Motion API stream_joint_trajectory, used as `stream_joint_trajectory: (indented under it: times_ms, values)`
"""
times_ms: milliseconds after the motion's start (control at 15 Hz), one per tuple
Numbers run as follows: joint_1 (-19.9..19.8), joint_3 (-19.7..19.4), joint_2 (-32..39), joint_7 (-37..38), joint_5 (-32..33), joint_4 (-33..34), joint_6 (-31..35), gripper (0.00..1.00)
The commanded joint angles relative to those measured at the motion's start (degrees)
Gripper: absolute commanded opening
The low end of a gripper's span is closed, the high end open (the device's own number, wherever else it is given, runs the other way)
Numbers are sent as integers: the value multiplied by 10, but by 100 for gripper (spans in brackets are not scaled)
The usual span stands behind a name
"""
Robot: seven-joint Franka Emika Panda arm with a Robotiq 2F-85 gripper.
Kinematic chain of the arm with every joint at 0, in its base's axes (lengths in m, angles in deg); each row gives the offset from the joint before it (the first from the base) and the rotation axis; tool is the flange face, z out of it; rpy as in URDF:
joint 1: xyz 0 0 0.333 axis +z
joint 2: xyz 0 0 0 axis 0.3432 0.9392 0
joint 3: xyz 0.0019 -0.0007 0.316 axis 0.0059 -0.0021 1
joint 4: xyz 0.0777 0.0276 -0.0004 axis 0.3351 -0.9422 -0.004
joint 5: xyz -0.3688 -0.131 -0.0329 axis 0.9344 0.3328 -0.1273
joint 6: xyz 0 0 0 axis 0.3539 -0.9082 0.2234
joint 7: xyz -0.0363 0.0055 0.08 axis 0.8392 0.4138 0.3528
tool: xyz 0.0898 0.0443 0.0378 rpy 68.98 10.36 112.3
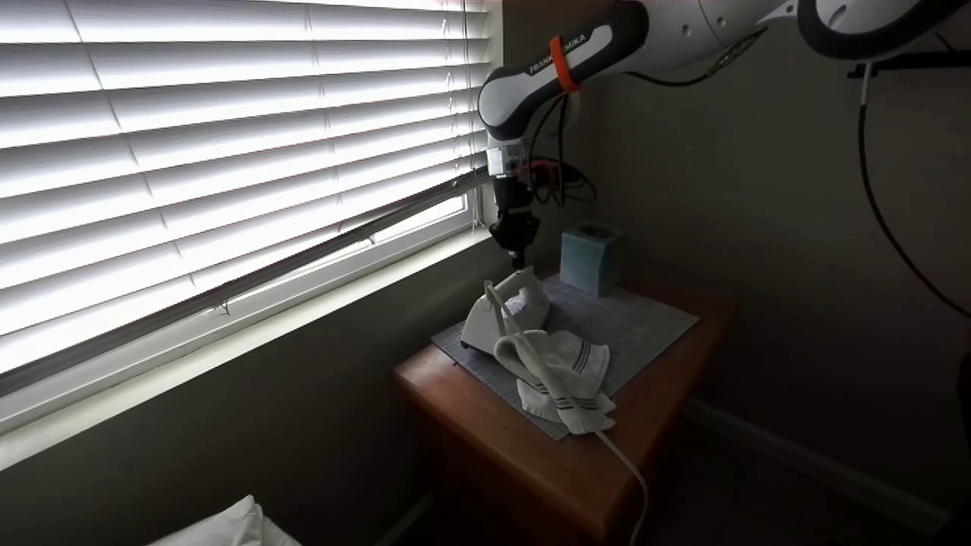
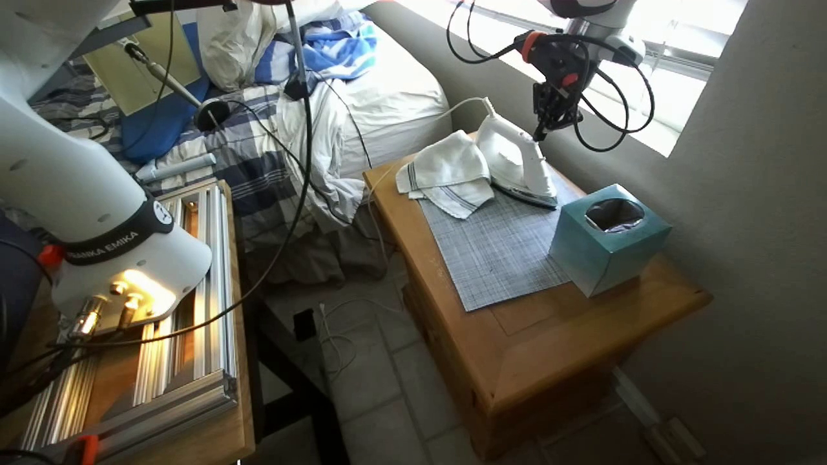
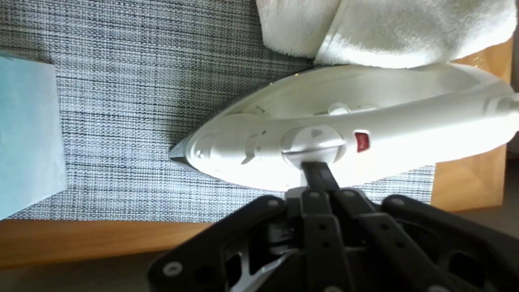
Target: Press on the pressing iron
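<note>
The whitish-grey pressing iron (image 1: 479,327) rests flat on its soleplate on a grey woven mat (image 2: 504,265). It also shows in an exterior view (image 2: 535,171) and in the wrist view (image 3: 227,142), its pointed tip towards the teal box. Its pale cord (image 1: 540,365) trails over the towel in an exterior view. On the handle are a rounded silvery button (image 3: 314,138) and a red label (image 3: 362,142). My gripper (image 3: 317,165) is shut and empty, pointing down. Its fingertips are at the near edge of the button; I cannot tell whether they touch. It also shows in both exterior views (image 1: 519,263) (image 2: 540,136).
A white striped towel (image 2: 449,168) lies against the iron's side. A teal tissue box (image 2: 597,248) stands beyond the iron's tip. All stand on a small wooden table (image 2: 517,368) by the wall and a window with blinds (image 1: 250,136). A bed (image 2: 387,97) is beyond.
</note>
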Motion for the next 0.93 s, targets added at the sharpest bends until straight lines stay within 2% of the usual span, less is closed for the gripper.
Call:
stream_joint_trajectory:
  times_ms: [0, 400, 667, 867]
  values:
    - [-9, 6, 74, -8, -18, 59, -8, 0]
    - [2, -14, -10, 32, 0, -3, 9, 0]
    - [10, -31, -63, 54, 3, -54, 54, 0]
    - [10, -28, -119, 51, -4, -114, 58, 0]
